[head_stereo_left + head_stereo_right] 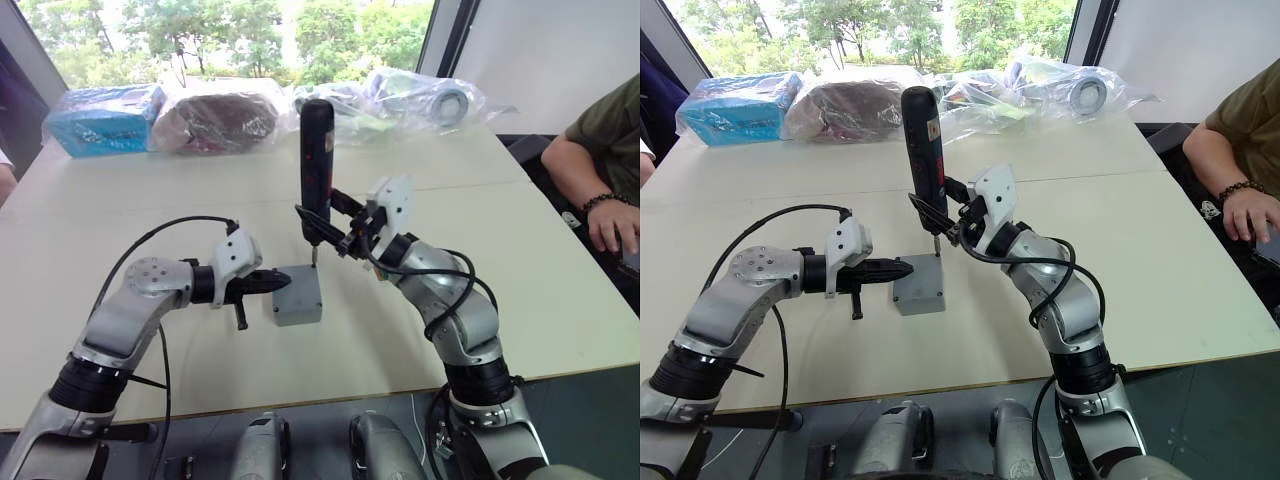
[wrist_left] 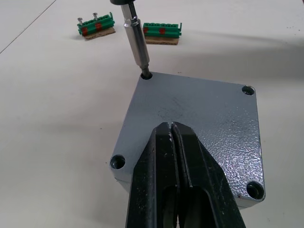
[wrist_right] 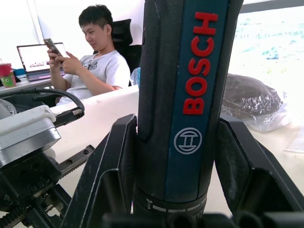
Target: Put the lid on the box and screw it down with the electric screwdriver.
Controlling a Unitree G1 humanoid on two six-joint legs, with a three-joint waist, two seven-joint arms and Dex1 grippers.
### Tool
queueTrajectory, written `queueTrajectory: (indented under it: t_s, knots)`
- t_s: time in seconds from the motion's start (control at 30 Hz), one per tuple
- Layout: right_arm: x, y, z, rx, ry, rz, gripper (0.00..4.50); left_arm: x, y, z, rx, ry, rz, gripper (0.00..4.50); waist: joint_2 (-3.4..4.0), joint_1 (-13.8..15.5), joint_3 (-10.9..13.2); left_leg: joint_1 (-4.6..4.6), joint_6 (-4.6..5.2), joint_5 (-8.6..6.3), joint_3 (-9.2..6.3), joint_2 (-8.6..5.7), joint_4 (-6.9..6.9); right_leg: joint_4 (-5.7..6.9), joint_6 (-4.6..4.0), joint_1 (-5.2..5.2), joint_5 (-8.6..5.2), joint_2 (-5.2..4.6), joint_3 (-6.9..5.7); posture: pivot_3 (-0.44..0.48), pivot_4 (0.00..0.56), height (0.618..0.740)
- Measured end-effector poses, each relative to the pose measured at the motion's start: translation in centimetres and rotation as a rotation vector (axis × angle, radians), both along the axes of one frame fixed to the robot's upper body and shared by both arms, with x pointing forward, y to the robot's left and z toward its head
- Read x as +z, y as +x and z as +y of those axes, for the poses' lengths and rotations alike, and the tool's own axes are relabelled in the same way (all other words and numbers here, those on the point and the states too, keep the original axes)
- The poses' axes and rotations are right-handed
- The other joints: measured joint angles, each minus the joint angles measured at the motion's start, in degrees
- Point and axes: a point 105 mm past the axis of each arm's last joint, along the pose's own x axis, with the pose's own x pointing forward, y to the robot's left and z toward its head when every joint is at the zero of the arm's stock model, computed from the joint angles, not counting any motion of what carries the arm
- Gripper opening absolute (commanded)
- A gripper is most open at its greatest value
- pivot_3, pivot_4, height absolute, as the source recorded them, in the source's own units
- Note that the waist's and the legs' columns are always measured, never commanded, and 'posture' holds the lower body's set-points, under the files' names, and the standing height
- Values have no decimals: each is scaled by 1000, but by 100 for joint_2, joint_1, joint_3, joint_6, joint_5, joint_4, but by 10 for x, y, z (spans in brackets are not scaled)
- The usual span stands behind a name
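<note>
The lid (image 2: pixel 199 118) already sits flush on the box (image 1: pixel 298 297), which stands on the pale surface (image 1: pixel 520 280) near the middle of the robot's reach, so the first half of the job looks finished. What remains is the fastening. The right end effector (image 1: pixel 330 232) is clamped around the electric screwdriver (image 1: pixel 316 170), holding it upright with its thin bit set into the far corner hole of the lid, as the left wrist view shows clearly. The other three corner holes in that view appear dark and open; whether screws sit deep in them cannot be told, so I judge that most of the screwing is yet to be done. The left end effector (image 2: pixel 176 175) has its two black fingers pressed together, holding nothing, with the tips resting on or just over the left part of the lid, apparently to steady the box against twisting. Two small green circuit pieces (image 2: pixel 161 32) lie on the surface beyond the box, well apart from it. A person's arm (image 1: pixel 600 190) rests at the far right edge of the surface.
</note>
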Motion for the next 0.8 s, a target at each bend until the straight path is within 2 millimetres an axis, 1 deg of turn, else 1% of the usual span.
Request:
queueTrajectory:
  t_s: [0.27,0.63,0.8]
  knots:
    - [-3,-3,4,16,-15,-5,1821,0,0,0,-1,2,1,0,0,0,0,3,0,0,0,0,0,0,0,2,0,0,0,0,150,740]
    - [-8,-7,7,30,-52,-16,1821,-2,-1,1,3,3,8,0,-4,-3,-5,32,0,0,-1,1,-4,-1,-1,26,-1,0,1,0,150,740]
    - [-11,-8,5,26,-57,12,1821,-6,-3,2,5,4,18,0,-22,0,-36,67,1,-1,-4,3,-15,-4,-4,54,-4,-1,5,0,150,740]
